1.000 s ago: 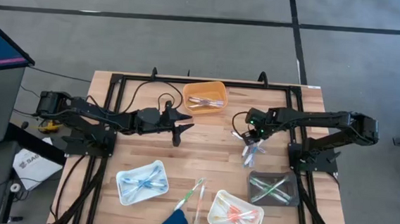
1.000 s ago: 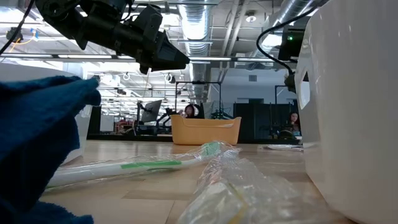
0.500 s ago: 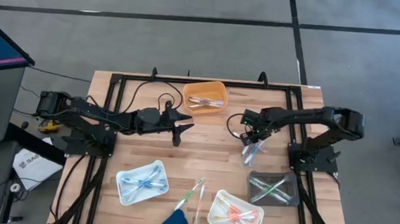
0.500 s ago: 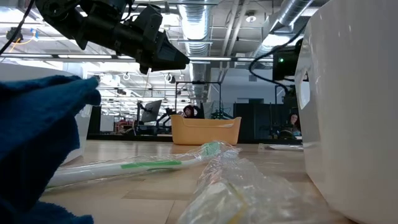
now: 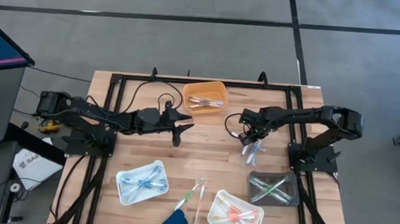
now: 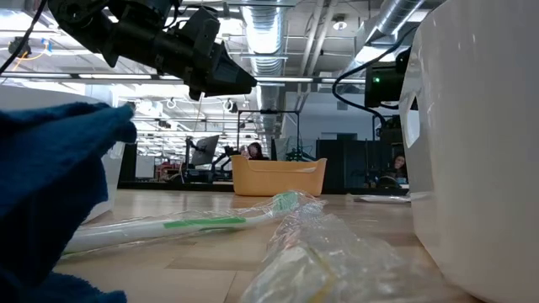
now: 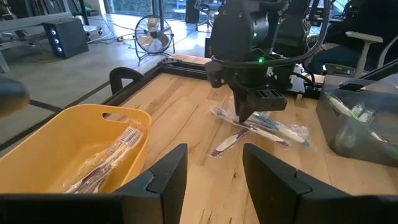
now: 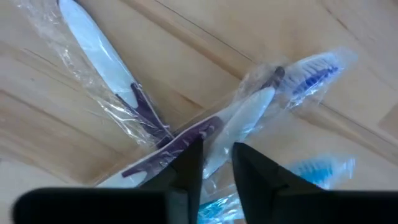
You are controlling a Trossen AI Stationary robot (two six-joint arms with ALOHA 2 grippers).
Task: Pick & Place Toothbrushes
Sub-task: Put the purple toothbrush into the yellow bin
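Clear crinkled wrappers cover the toothbrushes (image 8: 186, 118) right under my right gripper (image 8: 211, 165): white handles with purple grips, crossed over one another, and a blue-bristled head showing through the plastic. I see its two dark fingers (image 8: 186, 168) set narrowly apart just over the crossing, but I cannot tell whether they have hold of anything. From above, that small pile (image 5: 252, 152) lies on the wooden table (image 5: 212, 137) near the right arm's base. Beyond it, a grey tray (image 5: 274, 188), a white tray (image 5: 235, 215) and a pale blue tray (image 5: 142, 182) each hold sorted brushes, and two loose wrapped ones (image 5: 195, 194) lie beside a dark blue cloth (image 5: 175, 222). My left gripper (image 5: 179, 129) hangs over mid-table, fingers parted and empty, by the orange basket (image 5: 205, 97) of brushes. I can read no writing on anything.
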